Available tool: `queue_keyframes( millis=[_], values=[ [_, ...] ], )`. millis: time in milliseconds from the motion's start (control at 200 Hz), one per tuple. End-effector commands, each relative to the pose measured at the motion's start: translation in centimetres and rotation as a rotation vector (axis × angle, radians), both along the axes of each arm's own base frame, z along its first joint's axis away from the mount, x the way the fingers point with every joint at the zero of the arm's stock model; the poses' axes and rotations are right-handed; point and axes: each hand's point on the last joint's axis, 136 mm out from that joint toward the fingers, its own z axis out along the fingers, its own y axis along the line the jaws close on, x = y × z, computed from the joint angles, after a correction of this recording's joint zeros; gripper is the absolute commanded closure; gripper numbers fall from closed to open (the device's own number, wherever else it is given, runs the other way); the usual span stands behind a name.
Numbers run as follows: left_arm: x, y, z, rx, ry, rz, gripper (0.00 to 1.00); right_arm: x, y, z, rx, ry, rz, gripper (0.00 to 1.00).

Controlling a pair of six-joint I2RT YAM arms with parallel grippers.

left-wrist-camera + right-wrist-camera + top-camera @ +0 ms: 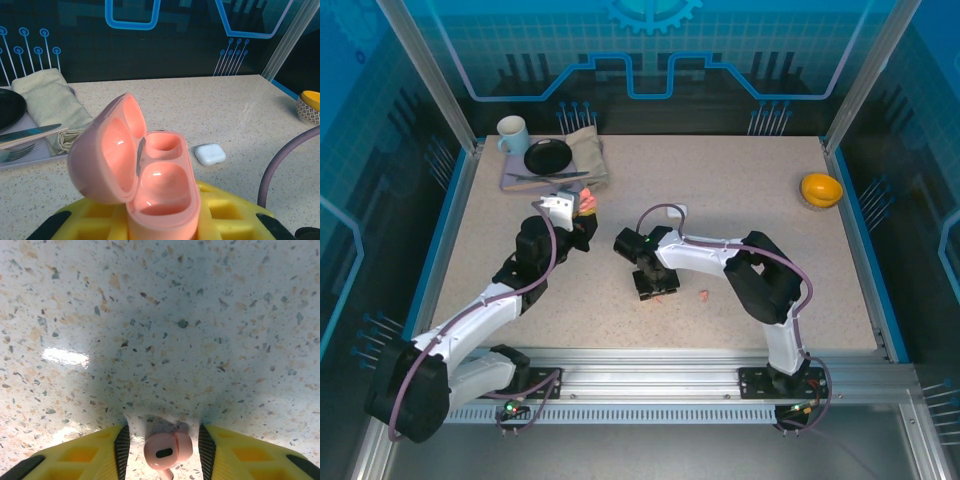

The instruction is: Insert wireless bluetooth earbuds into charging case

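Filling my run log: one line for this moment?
left claw: holds open pink case | right claw: open, astride pink earbud on table | white case: on table

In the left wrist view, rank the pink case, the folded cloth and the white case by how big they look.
1. pink case, though it sits nearest the camera
2. folded cloth
3. white case

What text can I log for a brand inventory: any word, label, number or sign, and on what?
None readable. The pink case, white case and pink earbud show no markings; the backdrop bears only line graphics and a gear outline; the mug is too small to tell.
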Motion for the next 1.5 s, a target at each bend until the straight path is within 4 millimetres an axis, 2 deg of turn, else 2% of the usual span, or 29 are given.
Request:
queue_keyframes(
  millis=[0,785,880,1190,1361,1496],
  values=[
    [0.6,-0.3,2.3,-0.029,-0.055,-0.013,1.00,0.1,-0.5,-0.6,-0.007,0.012,-0.037,0.57],
    [0.6,-0.4,2.4,-0.037,-0.060,-0.018,1.00,-0.4,-2.5,-1.0,-0.044,0.017,-0.094,0.63],
    [0.6,-0.5,2.5,-0.037,-0.061,-0.020,1.00,-0.4,-2.6,-1.0,-0.047,0.016,-0.099,0.66],
    [0.7,-0.5,2.6,-0.038,-0.062,-0.021,1.00,-0.5,-2.8,-0.8,-0.048,0.012,-0.102,0.66],
    [0.8,-0.6,2.7,-0.040,-0.061,-0.024,1.00,-0.6,-3.0,-0.8,-0.049,0.010,-0.107,0.73],
    [0.9,-0.7,2.8,-0.041,-0.063,-0.027,1.00,-0.6,-3.0,-0.7,-0.046,0.007,-0.107,0.74]
  ],
)
